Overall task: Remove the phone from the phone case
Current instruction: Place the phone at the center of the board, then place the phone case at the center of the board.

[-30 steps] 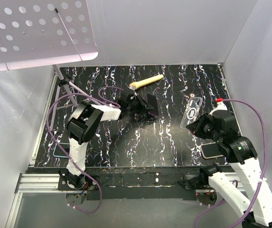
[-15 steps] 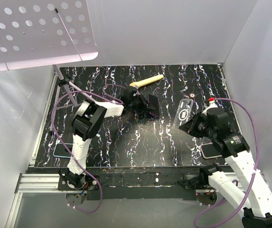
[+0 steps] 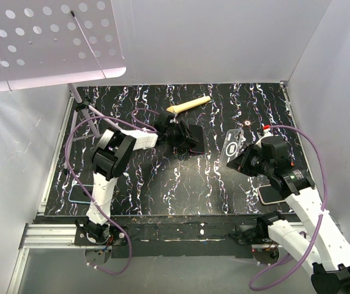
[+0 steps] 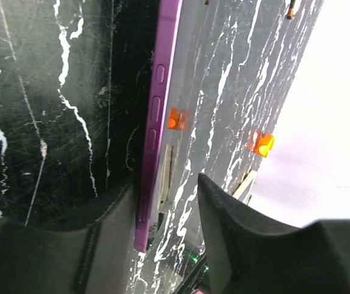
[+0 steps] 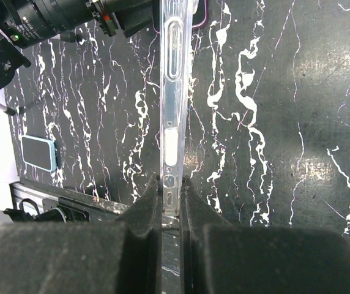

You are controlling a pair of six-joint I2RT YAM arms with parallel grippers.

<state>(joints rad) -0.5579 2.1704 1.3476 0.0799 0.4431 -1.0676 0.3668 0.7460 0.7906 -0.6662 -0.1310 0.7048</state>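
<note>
We see the purple phone (image 4: 163,79) edge-on in the left wrist view, with its side buttons facing us. Its near end sits between the fingers of the left claw (image 4: 166,196). That claw stands apart: one finger is close against the purple edge, and the other has a gap beside it.

From above, the phone (image 3: 192,136) is at the middle of the desk (image 3: 163,184) toward the back, near a wooden-handled tool (image 3: 189,105). The clear phone case (image 5: 172,92) is well apart from it on the right side. The right claw (image 5: 170,190) is clamped on the case's near end and holds it edge-on.

A light-blue phone (image 3: 77,195) lies at the desk's near left. Another phone (image 3: 271,195) lies partly under the right arm. A white perforated panel (image 3: 46,40) hangs over the far left corner.
</note>
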